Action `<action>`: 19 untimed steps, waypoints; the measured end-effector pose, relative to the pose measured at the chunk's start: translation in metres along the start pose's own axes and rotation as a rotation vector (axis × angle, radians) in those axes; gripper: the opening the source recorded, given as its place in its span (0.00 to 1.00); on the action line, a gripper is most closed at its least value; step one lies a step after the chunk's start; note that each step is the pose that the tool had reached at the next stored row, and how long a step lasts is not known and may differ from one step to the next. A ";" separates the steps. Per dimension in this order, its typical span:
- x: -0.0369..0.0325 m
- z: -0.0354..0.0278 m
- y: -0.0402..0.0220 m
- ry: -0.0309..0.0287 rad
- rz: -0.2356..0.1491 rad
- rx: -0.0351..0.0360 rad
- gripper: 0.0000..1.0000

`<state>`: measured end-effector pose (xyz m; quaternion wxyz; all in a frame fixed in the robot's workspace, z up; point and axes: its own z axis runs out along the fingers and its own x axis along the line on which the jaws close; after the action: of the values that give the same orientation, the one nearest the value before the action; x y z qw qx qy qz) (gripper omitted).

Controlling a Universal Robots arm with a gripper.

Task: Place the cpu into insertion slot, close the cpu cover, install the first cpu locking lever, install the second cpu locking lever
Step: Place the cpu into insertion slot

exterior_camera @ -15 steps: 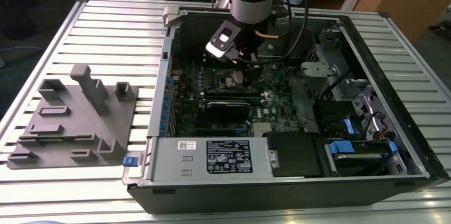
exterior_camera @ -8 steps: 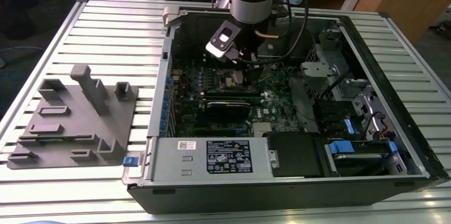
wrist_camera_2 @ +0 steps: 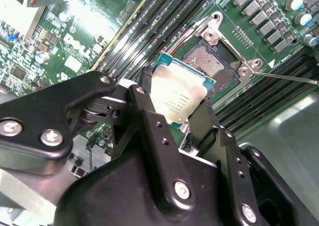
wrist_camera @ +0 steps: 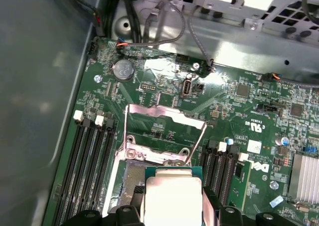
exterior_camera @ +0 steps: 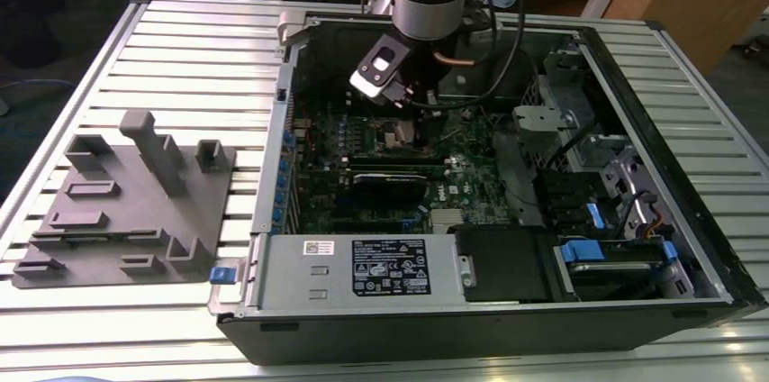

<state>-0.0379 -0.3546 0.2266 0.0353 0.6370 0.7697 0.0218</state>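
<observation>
While the arm reaches into the open computer case (exterior_camera: pixel 481 332) in the exterior view, the gripper (exterior_camera: pixel 409 101) sits low inside, just above the insertion slot (exterior_camera: pixel 397 135) on the green circuit board (exterior_camera: pixel 322 202); a grey fixture plate (exterior_camera: pixel 121 211) lies on the slatted table (exterior_camera: pixel 180 49), toward the exterior view's left.

Second wrist view: black fingers (wrist_camera_2: pixel 149 121) pinch the cpu (wrist_camera_2: pixel 177 99) by opposite edges, jaws narrowed to its width; chip partly over the dark socket, not seated; thin locking lever (wrist_camera_2: pixel 284 76) juts out beside the socket.

First wrist view: cpu cover (wrist_camera: pixel 164 117) swung up, open; cpu held in front of it, above the socket.
</observation>
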 end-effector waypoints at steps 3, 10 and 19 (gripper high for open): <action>-0.0001 0.0001 -0.0001 -0.0030 0.036 0.0012 0.54; -0.0001 0.0002 -0.0001 -0.0031 0.038 0.0011 0.54; -0.0001 -0.0012 0.0000 -0.0031 0.040 0.0010 0.54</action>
<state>-0.0379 -0.3547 0.2278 0.0358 0.6523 0.7568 0.0211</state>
